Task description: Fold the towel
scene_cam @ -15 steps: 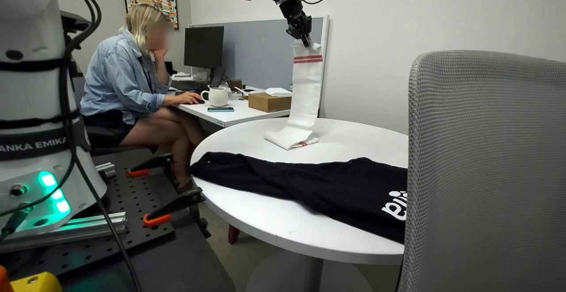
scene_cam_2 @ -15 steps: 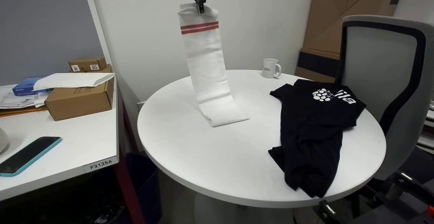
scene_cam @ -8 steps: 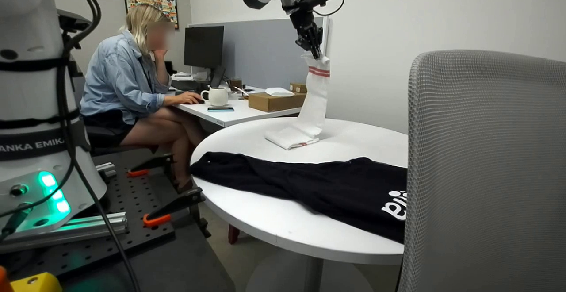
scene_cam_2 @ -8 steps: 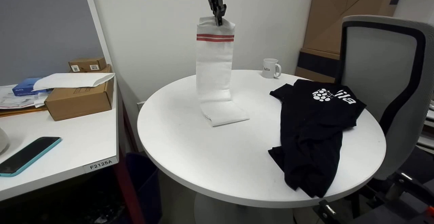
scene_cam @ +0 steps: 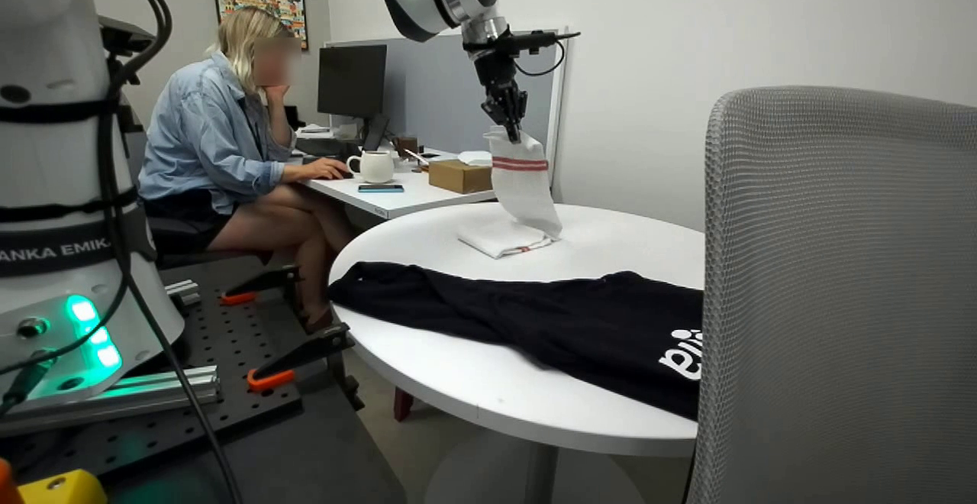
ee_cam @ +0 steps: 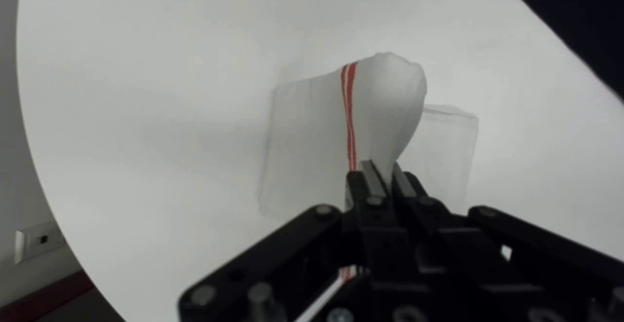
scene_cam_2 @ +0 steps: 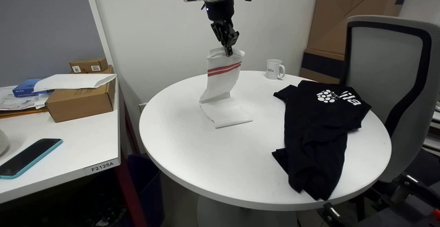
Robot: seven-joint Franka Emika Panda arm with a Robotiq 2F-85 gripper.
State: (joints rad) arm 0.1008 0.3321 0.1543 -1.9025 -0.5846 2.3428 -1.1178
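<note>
The towel (scene_cam_2: pixel 221 86), white with two red stripes, hangs by its top edge from the pincer (ee_cam: pixel 382 171). The jaws are pressed together, with only a pinch of that cloth between them. The stripes cross the towel just below the pincer; under them the hanging part curves down to a bend, and the remainder lies flat on the round white bench (scene_cam_2: pixel 175 141), beneath the pincer. In the wrist view the stripes run just beside the jaws, and a piece of the flat part shows past them. In both exterior views the pincer points downward, above the bench and apart from it.

Lower than the pincer, and to its right in an exterior view, a black shirt (scene_cam_2: pixel 314 134) with white lettering lies rumpled on the bench, apart from the towel. Near the far rim a white mug (scene_cam_2: pixel 274 69) stands upright, its handle turned away from the pincer. A grey chair (scene_cam_2: pixel 381 58) stands past the shirt, well away from the pincer.

To the left of the pincer is a desk (scene_cam_2: pixel 92 137) bearing a cardboard box (scene_cam_2: pixel 82 105) with white paper (scene_cam_2: pixel 74 81) on top, and a phone (scene_cam_2: pixel 29 158). In an exterior view a white cup (scene_cam: pixel 376 167) stands beside the phone, and a person (scene_cam: pixel 206 122) in a light blue top sits there, left of the pincer, near a dark monitor (scene_cam: pixel 351 80).
</note>
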